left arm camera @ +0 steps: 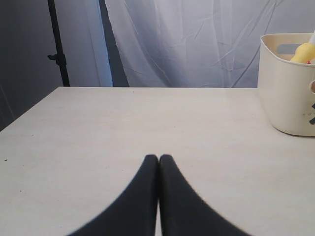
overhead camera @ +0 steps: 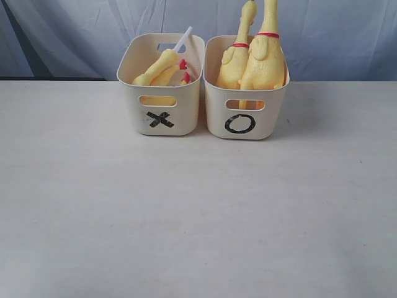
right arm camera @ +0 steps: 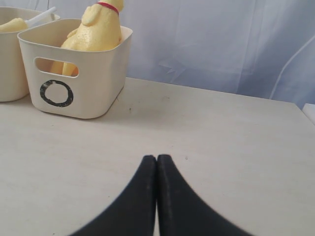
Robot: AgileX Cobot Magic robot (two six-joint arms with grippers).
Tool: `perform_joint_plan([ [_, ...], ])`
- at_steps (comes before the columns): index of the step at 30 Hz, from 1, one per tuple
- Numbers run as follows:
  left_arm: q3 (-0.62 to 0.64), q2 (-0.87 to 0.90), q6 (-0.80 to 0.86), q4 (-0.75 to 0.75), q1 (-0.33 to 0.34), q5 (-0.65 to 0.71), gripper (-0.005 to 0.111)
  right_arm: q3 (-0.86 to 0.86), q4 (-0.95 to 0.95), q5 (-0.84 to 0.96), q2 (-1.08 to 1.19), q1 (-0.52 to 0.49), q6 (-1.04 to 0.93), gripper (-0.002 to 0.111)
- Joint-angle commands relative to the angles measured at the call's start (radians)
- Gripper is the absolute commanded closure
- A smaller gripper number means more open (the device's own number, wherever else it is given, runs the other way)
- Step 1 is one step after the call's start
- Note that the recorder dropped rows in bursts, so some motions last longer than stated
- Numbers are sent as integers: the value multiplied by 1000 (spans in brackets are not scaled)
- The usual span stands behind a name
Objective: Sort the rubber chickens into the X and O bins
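Two cream tubs stand side by side at the back of the table. The X bin [overhead camera: 162, 102] holds two smaller yellow rubber chickens [overhead camera: 162, 67] lying inside. The O bin [overhead camera: 245, 105] holds two large rubber chickens [overhead camera: 262, 59] standing upright, necks sticking out above the rim. In the right wrist view the O bin [right arm camera: 74, 93] and a large chicken [right arm camera: 96, 29] sit well ahead of my right gripper [right arm camera: 157, 157], which is shut with nothing in it. My left gripper [left arm camera: 158, 157] is shut on nothing, with the X bin [left arm camera: 288, 88] off to one side. Neither gripper shows in the exterior view.
A white stick [overhead camera: 183, 38] pokes out of the X bin. A pale draped backdrop [overhead camera: 74, 31] hangs behind the table. A dark stand pole [left arm camera: 56, 44] is beyond the table's far edge in the left wrist view.
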Motion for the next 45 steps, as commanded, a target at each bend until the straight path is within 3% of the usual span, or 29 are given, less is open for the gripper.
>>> perform_joint_plan([
  [1, 3, -5, 1, -5, 4, 1, 107, 1, 1, 2, -7, -4, 2, 109],
  [45, 3, -5, 1, -5, 4, 1, 107, 1, 21, 1, -7, -4, 2, 109],
])
